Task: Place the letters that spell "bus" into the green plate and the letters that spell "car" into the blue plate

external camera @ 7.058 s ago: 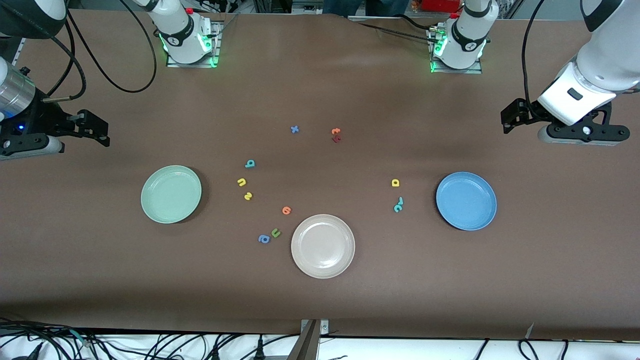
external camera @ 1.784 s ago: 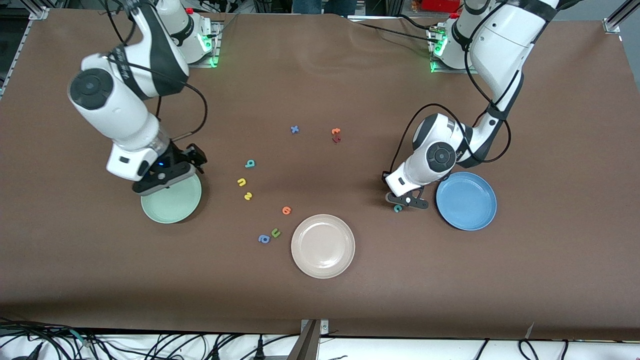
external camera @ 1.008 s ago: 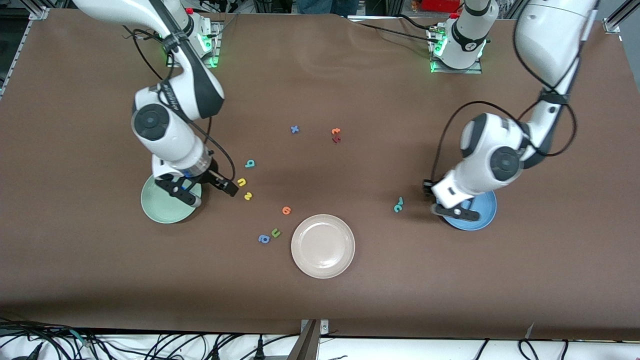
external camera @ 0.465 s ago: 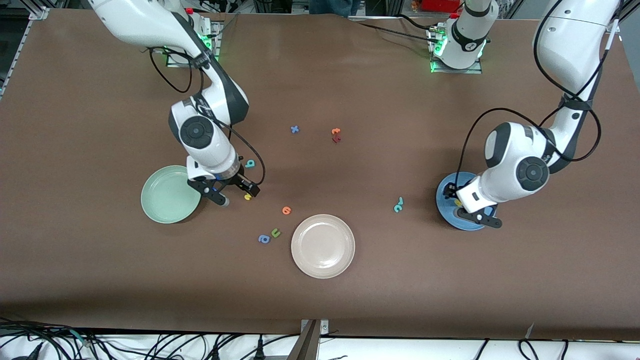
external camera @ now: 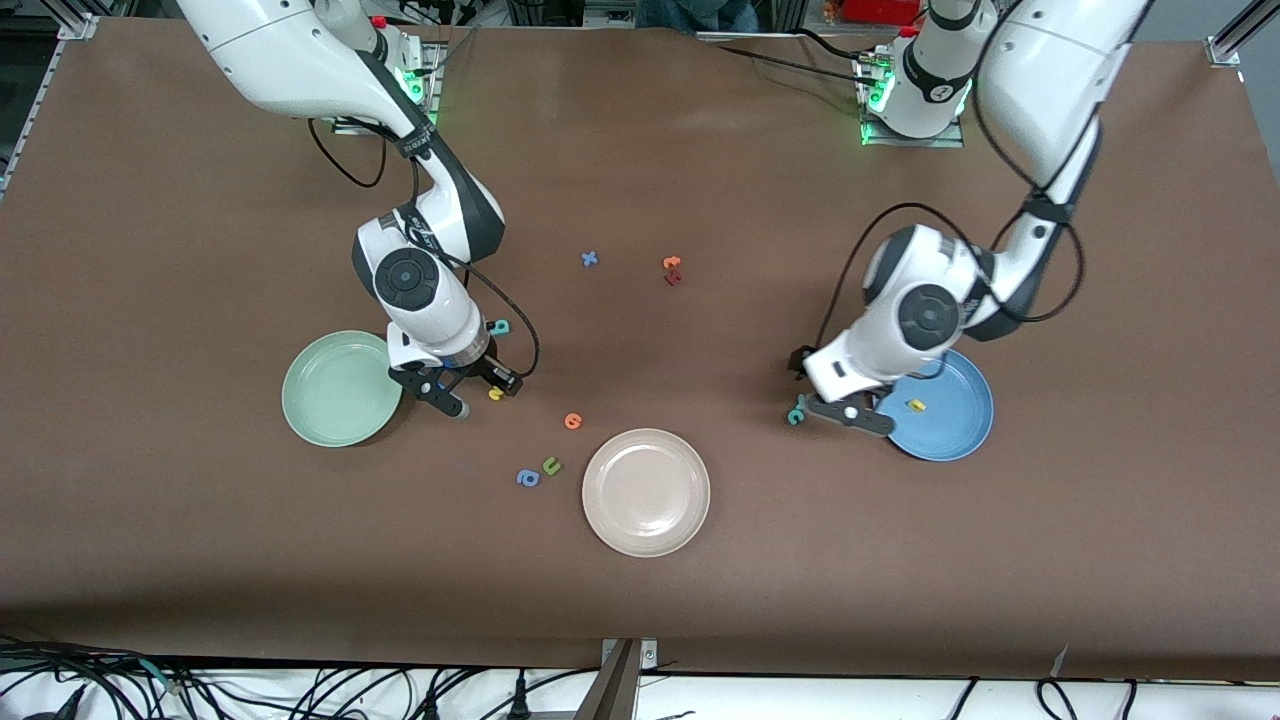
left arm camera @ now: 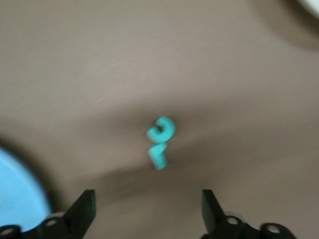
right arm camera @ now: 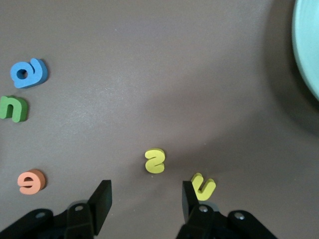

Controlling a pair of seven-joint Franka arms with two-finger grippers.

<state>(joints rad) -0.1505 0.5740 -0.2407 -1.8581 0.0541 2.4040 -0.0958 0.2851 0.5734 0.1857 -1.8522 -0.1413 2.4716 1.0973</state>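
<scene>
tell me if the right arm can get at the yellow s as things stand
Probably yes. The right hand hangs open just above the yellow s, which lies flat on bare table; only the yellow u sits close beside it.

No printed words, labels or numbers can be read; the only characters are small foam letter shapes on the brown table (external camera: 700,600).

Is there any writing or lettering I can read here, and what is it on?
"s": small yellow toy letter on the brown table.
"u": second yellow toy letter beside it.
"a": blue toy letter.
"e": orange toy letter.
"u" or "n": green toy letter.
Two teal toy letters: too blurred to read.
No printed labels or brands show.
</scene>
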